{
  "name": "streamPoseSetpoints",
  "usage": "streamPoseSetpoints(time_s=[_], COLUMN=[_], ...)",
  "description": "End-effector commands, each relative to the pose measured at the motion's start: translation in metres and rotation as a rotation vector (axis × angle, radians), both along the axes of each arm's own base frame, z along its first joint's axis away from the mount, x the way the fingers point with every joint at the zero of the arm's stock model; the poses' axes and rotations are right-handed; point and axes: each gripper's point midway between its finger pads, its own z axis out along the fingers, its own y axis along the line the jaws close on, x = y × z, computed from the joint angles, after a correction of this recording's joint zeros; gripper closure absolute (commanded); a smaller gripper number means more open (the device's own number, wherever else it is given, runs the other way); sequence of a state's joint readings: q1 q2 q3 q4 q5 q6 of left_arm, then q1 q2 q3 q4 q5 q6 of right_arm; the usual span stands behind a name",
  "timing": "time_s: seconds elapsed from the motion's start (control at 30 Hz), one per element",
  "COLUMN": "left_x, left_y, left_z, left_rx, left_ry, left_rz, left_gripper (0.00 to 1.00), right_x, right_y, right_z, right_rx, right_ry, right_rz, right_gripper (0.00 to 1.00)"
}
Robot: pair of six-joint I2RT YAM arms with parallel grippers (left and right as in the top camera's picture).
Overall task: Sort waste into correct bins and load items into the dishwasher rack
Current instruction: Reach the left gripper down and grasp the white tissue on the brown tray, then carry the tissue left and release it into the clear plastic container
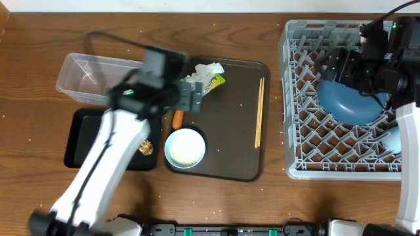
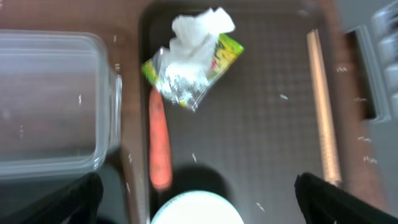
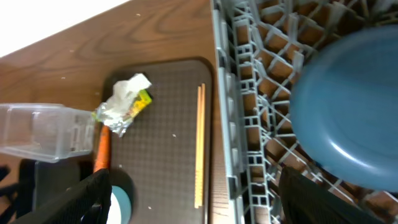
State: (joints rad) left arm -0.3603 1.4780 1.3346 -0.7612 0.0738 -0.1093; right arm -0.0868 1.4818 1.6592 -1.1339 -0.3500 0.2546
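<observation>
The crumpled wrapper [image 1: 209, 75] [image 2: 193, 68] [image 3: 124, 102] lies at the far end of the brown tray [image 1: 230, 157]. The orange carrot [image 1: 178, 119] [image 2: 158, 146] lies at the tray's left edge, above a blue-rimmed cup [image 1: 185, 147] [image 2: 196, 211]. My left gripper [image 1: 190, 95] [image 2: 199, 205] hovers open over them, holding nothing. The chopsticks [image 1: 259, 111] [image 3: 199, 146] lie on the tray's right side. The dark-blue plate [image 1: 351, 101] [image 3: 354, 106] leans in the grey rack [image 1: 295, 131]. My right gripper [image 1: 331, 65] [image 3: 205, 202] is open above the rack's left part, beside the plate.
The clear tub [image 1: 92, 75] [image 2: 50, 106] stands left of the brown tray. In front of it is the black tray [image 1: 85, 137], with a brown scrap [image 1: 146, 148] at its right end. A pale dish [image 1: 394, 139] sits in the rack's near right corner. Rice grains dot the table.
</observation>
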Motion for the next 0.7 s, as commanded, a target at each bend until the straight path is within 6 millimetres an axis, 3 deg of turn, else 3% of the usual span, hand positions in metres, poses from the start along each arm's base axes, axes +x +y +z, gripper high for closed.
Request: streamPoseSetpoints(time_s=[0.0, 0.13, 0.33, 0.43, 0.67], left_x=[0.028, 0.064, 0.100, 0.109, 0.116], left_y=[0.005, -0.014, -0.033, -0.038, -0.041], left_z=[-0.030, -0.073, -0.117, -0.134, -0.170], left_rx=[0.212, 0.220, 0.196, 0.191, 0.200], left_ry=[-0.051, -0.063, -0.109, -0.116, -0.090], left_rz=[-0.017, -0.042, -0.048, -0.048, -0.051], left_gripper=[0.01, 0.01, 0.06, 0.17, 0.32], right_x=[-0.002, -0.009, -0.017, -0.020, -0.022], right_y=[-0.001, 0.001, 0.001, 0.002, 0.002], right_z=[-0.006, -0.010, -0.015, -0.016, -0.018], right_rx=[-0.021, -0.013, -0.010, -0.007, 0.005], right_ry=[0.029, 0.065, 0.102, 0.115, 0.133], right_rz=[-0.020, -0.021, -0.020, -0.018, -0.035], right_gripper=[0.21, 0.22, 0.22, 0.23, 0.25])
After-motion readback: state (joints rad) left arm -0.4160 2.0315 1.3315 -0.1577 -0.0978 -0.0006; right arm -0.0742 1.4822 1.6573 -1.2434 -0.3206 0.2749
